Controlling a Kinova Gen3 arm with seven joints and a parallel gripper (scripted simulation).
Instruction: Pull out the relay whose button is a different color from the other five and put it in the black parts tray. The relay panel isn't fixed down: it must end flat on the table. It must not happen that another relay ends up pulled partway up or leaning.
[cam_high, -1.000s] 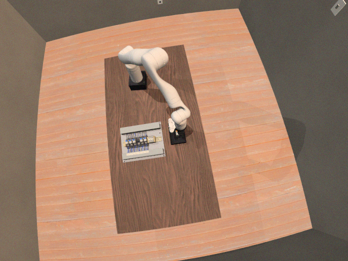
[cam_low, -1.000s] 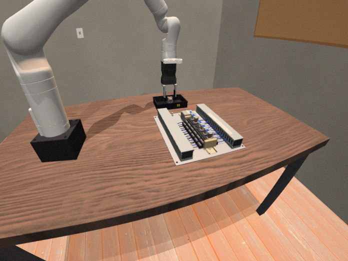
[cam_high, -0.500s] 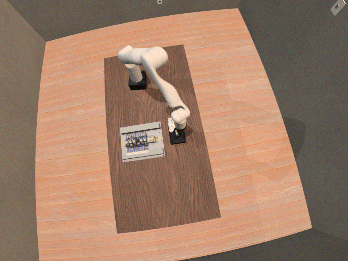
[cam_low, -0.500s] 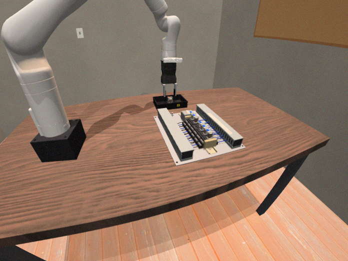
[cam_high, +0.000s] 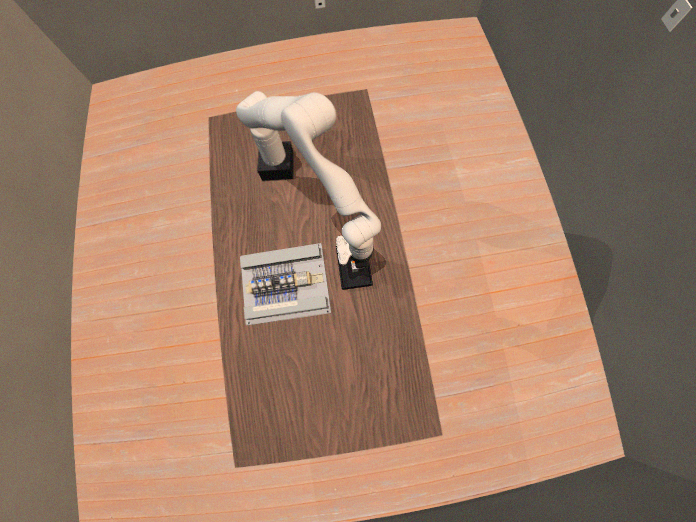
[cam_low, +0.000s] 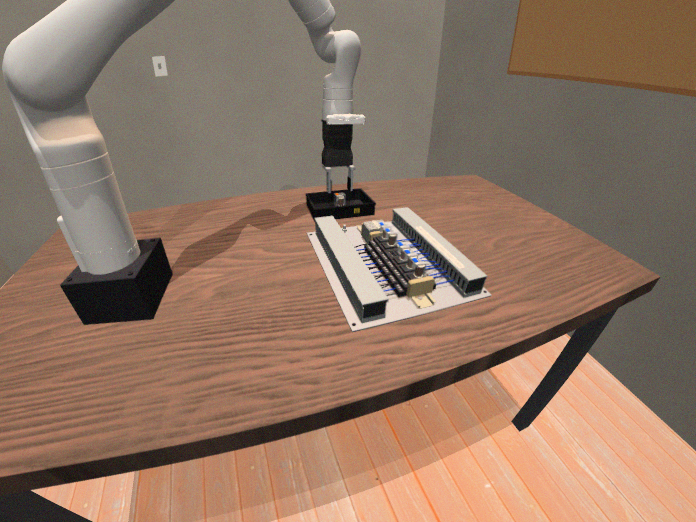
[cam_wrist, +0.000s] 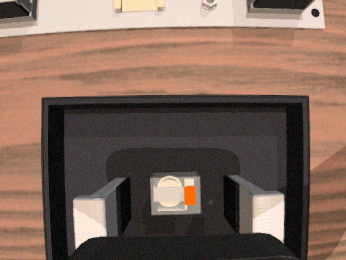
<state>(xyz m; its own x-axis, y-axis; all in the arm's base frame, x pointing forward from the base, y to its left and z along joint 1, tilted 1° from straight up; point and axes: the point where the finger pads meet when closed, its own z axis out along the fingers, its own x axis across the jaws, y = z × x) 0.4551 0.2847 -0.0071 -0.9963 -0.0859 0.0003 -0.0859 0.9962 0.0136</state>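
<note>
The relay with the orange button (cam_low: 339, 199) (cam_wrist: 190, 195) stands upright, button up, on the floor of the black parts tray (cam_high: 356, 286) (cam_low: 337, 212) (cam_wrist: 175, 100). My gripper (cam_low: 339, 189) (cam_wrist: 177, 197) is open and points down over the tray, with a finger on each side of the relay and a visible gap to both. In the top view the wrist hides the fingers. The relay panel (cam_high: 315, 289) (cam_low: 336, 280) (cam_wrist: 75, 19) lies flat on the table. Its remaining relays have blue buttons, and a dark gap shows in their row.
Two grey wire ducts (cam_high: 281, 256) (cam_low: 351, 269) run along opposite sides of the panel and stand higher than its plate. A small post (cam_low: 344, 227) (cam_wrist: 209, 4) stands on the panel's tray-side edge. A strip of table separates panel and tray. The tray's walls surround the fingers' position.
</note>
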